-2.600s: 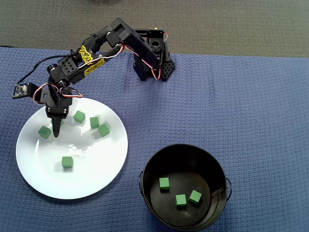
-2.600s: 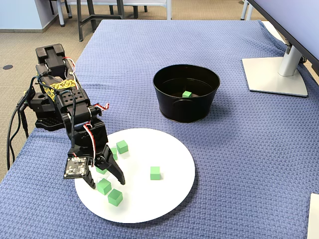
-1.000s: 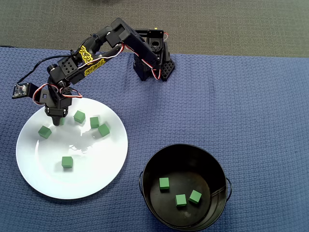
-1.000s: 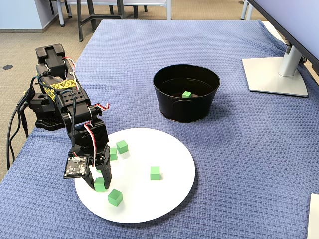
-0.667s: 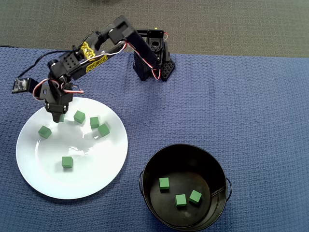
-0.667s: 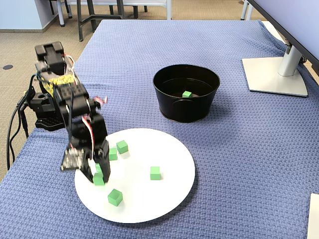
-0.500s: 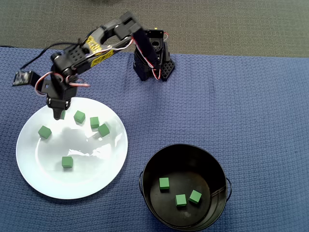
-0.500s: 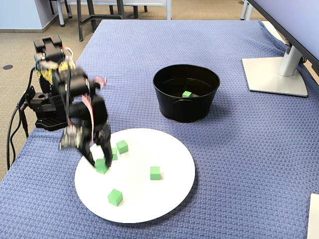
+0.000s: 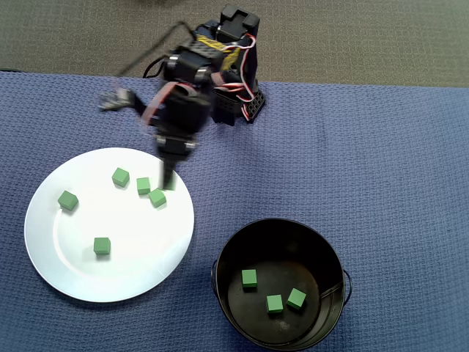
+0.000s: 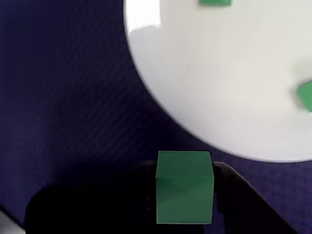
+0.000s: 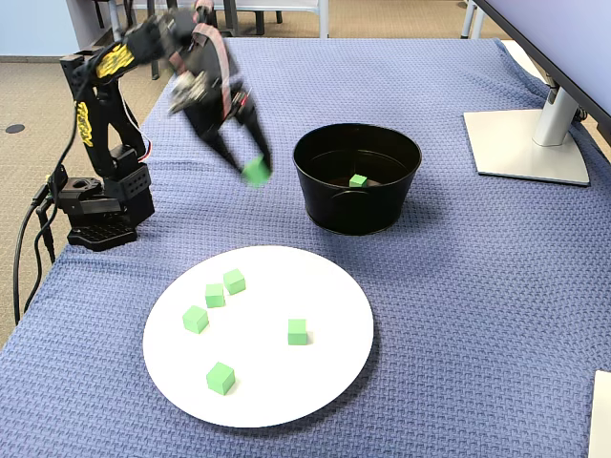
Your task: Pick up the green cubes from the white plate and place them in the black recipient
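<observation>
The gripper (image 11: 250, 168) is clamped on one green cube (image 10: 184, 186), held in the air between the white plate (image 9: 51, 257) and the black recipient (image 9: 223, 290); three cubes lie inside the recipient, five remain on the plate

Overhead view: white plate (image 9: 51, 249) left, black recipient (image 9: 322, 242) lower right, close together. Five green cubes (image 9: 102, 246) on plate, three in recipient. Arm base behind, top centre. Gripper (image 9: 169, 182) above plate's right rim, one cube (image 10: 184, 186) between its fingers.
</observation>
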You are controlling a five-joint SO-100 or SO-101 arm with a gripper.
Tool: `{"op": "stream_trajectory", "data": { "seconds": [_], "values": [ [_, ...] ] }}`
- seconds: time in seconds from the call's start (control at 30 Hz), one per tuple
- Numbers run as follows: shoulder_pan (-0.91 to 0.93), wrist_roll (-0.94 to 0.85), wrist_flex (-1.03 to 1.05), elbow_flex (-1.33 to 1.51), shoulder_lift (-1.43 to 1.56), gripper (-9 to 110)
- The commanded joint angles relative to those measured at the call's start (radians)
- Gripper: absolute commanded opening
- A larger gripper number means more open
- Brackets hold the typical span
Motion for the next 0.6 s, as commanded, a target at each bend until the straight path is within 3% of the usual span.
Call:
{"op": "stream_trajectory", "data": {
  "seconds": [0.0,0.5,0.53,0.57],
  "values": [
    [-0.184,0.129,0.044,-0.187,-0.012,0],
    [-0.506,0.245,0.026,-0.767,-0.687,0],
    [-0.518,0.245,0.029,-0.784,-0.709,1],
    [-0.531,0.224,0.032,-0.785,-0.723,15]
  ]
}}
